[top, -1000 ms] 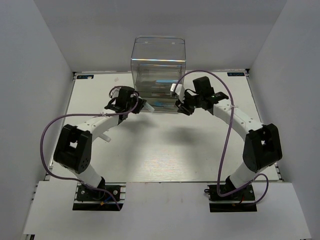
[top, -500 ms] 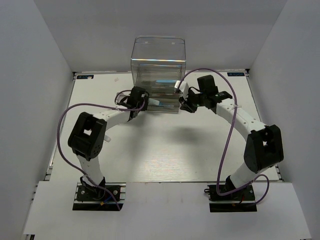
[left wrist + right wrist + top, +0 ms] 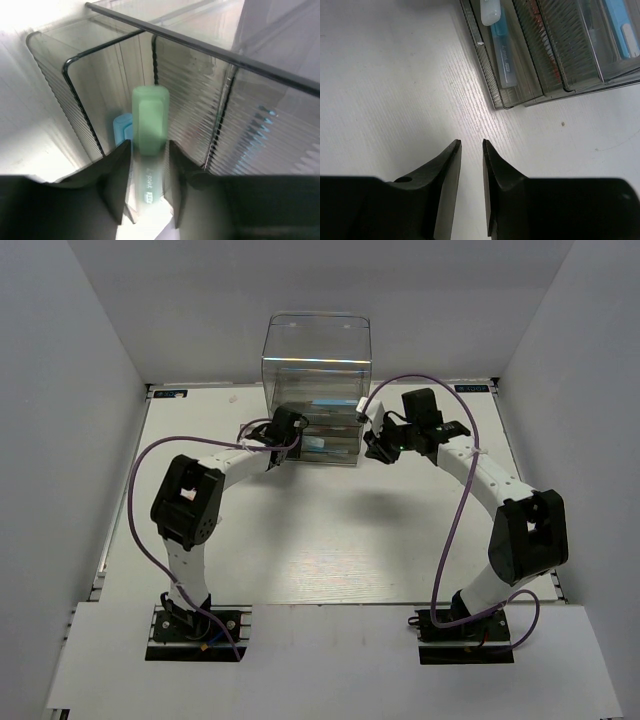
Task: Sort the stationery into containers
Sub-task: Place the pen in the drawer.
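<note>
The clear drawer box [image 3: 316,370] stands at the table's far middle. My left gripper [image 3: 291,432] is at its left front, opening around a pale green marker [image 3: 149,120] whose far end pokes into an open ribbed drawer [image 3: 80,95]. A light blue stick [image 3: 121,129] lies beside it in that drawer. My right gripper [image 3: 378,447] hovers by the box's right front corner, its jaws [image 3: 471,144] a narrow gap apart and empty over the bare table. The right wrist view shows the drawers [image 3: 520,80] with a light blue pen [image 3: 502,52], thin red pens [image 3: 540,30] and another blue stick [image 3: 617,15].
White walls close in the table [image 3: 320,540] on the left, right and back. Purple cables [image 3: 450,500] loop from both arms above the table.
My left arm has moved slightly right and forward, lowering the green marker into the drawer. My right gripper has shifted slightly right and back, along the box's front corner.
</note>
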